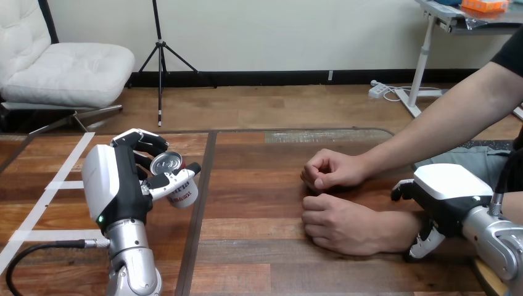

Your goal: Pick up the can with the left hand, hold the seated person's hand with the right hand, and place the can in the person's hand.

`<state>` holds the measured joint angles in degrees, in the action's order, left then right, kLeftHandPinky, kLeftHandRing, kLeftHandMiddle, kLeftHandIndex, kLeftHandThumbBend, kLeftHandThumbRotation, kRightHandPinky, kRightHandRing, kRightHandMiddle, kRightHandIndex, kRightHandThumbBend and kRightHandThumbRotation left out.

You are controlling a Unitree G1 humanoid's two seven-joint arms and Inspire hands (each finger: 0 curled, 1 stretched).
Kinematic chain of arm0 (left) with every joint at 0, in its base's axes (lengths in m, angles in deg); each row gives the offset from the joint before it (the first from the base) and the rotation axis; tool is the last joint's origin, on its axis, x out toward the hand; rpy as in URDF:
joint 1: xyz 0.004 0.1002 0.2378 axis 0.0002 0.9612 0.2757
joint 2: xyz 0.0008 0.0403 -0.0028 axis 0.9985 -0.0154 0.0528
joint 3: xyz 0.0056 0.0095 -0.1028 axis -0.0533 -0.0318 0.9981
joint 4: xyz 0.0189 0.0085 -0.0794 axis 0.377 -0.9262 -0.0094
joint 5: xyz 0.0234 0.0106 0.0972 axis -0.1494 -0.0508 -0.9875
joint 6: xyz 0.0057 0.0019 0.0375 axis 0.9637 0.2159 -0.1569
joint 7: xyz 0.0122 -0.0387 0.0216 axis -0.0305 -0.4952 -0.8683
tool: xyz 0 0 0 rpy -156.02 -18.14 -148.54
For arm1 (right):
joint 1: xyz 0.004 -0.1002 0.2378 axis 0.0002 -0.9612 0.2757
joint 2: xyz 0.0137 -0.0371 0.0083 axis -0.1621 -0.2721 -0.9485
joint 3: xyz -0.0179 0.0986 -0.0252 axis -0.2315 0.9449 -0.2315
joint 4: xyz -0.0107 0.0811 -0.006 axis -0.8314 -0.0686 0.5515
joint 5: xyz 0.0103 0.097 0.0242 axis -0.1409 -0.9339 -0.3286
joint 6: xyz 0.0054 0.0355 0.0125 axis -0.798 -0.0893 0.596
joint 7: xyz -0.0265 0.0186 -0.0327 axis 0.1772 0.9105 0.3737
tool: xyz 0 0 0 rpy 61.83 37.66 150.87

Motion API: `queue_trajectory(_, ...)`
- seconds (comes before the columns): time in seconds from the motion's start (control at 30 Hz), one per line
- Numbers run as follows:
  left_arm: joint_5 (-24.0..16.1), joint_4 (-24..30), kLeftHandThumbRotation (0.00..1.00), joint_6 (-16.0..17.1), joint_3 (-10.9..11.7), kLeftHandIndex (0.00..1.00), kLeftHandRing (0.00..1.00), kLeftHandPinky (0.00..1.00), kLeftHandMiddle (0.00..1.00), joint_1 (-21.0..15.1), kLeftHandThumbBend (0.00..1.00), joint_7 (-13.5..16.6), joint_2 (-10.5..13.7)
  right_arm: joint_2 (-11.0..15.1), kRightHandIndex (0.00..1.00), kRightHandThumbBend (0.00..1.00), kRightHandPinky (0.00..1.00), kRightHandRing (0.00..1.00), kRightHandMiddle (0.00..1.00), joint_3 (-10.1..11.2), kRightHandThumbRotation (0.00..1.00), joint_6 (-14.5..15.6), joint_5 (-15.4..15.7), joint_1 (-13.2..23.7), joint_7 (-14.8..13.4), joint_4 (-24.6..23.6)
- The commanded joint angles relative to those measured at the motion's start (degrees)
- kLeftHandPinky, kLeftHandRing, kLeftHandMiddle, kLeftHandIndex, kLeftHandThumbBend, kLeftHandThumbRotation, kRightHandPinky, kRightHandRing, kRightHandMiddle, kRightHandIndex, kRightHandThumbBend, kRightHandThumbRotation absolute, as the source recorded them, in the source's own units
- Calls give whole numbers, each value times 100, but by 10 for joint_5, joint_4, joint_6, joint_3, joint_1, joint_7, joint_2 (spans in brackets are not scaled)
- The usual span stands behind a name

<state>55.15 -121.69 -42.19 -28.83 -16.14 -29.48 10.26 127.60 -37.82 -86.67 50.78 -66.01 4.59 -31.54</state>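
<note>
As left robot hand (pixel 117 185) clasps can (pixel 168 164) | right robot hand (pixel 447 192) beside wrist (pixel 395 231)

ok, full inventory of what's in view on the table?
can: 1, silver top, white body, in the left hand
tape: several strips, white, table's left part
table: 1, brown wood
person's far hand: 1, fist, on the table right of centre
person's near hand: 1, fist, just in front of it
left hand: 1, black and white, curled round the can
right hand: 1, black and white, beside the near wrist
</note>
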Motion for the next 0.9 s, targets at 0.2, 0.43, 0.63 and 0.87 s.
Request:
queue_trajectory(0.2, -1, 38, 0, 8, 7, 44, 38, 33, 44, -28, 74, 1, 6, -15, 72, 81, 54, 66, 72, -20, 10, -8, -15, -1, 6, 40)
queue_trajectory(0.43, -7, 36, 0, 8, 5, 44, 38, 33, 43, -31, 74, 6, 9, -11, 71, 82, 50, 62, 69, -19, 10, -5, -31, 0, 34, 39)
queue_trajectory(0.63, -4, 38, 0, 7, 7, 44, 37, 32, 43, -32, 74, 4, 8, -6, 66, 83, 43, 56, 63, -27, 11, 4, -25, 3, 63, 35)
queue_trajectory(0.87, -2, 38, 0, 7, 7, 44, 36, 31, 43, -33, 75, 2, 5, 0, 68, 86, 32, 44, 52, -26, 11, -9, -32, 2, 83, 35)
